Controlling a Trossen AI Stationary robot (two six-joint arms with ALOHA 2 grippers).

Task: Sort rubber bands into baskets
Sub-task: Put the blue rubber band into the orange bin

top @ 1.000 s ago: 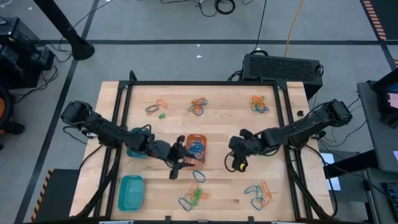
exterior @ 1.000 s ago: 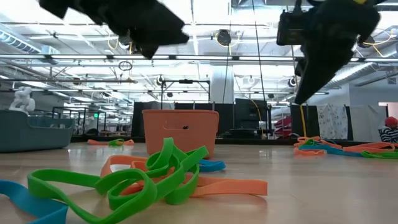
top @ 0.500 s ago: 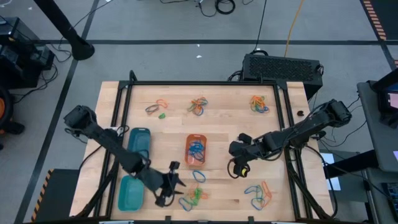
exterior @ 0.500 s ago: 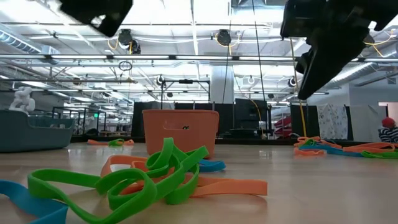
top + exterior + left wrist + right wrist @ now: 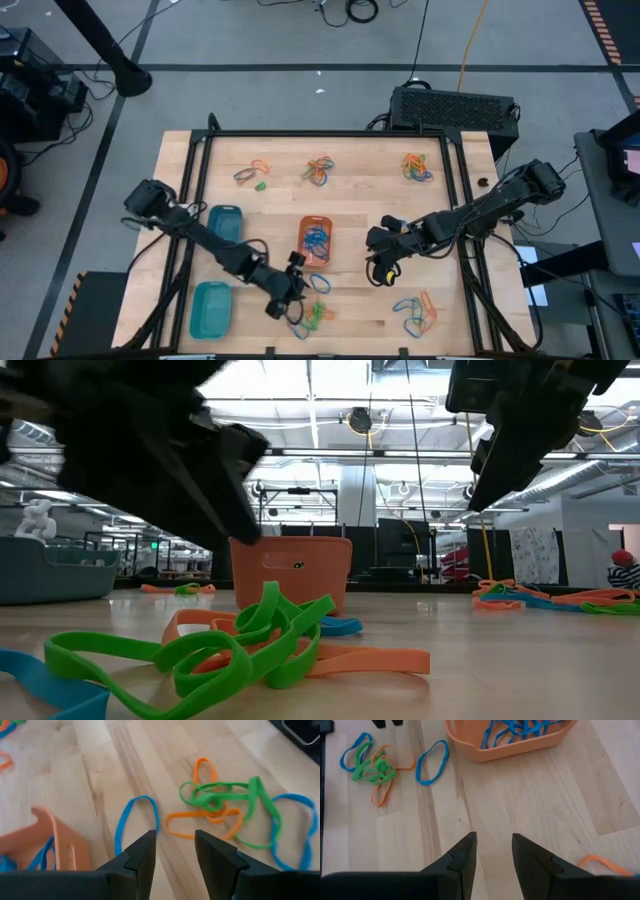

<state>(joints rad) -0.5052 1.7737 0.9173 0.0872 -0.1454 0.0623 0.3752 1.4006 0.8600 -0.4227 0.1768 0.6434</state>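
Rubber bands lie in loose piles on the wooden table. A green, orange and blue tangle [image 5: 312, 313] [image 5: 230, 812] sits near the front, with a single blue band [image 5: 318, 283] [image 5: 135, 822] beside it. My left gripper [image 5: 294, 292] [image 5: 175, 845] hovers open just above the table by that blue band, nothing between its fingers. The orange basket [image 5: 316, 241] [image 5: 510, 742] at the table's middle holds several blue bands. My right gripper [image 5: 379, 267] [image 5: 494, 850] stands open above bare wood to the basket's right. In the low view it [image 5: 520, 435] hangs high.
A blue-teal basket [image 5: 225, 225] and a teal basket [image 5: 210, 307] stand at the left. More band piles lie along the far side [image 5: 255, 172] [image 5: 320, 170] [image 5: 415, 165] and at the front right [image 5: 415, 312]. A dark frame [image 5: 330, 133] borders the table.
My left gripper has swung from beside the orange basket toward the table's near edge and down, rolling as it went. It now hangs low by the single blue band and the front tangle. Its fingers have stayed open. No band has moved.
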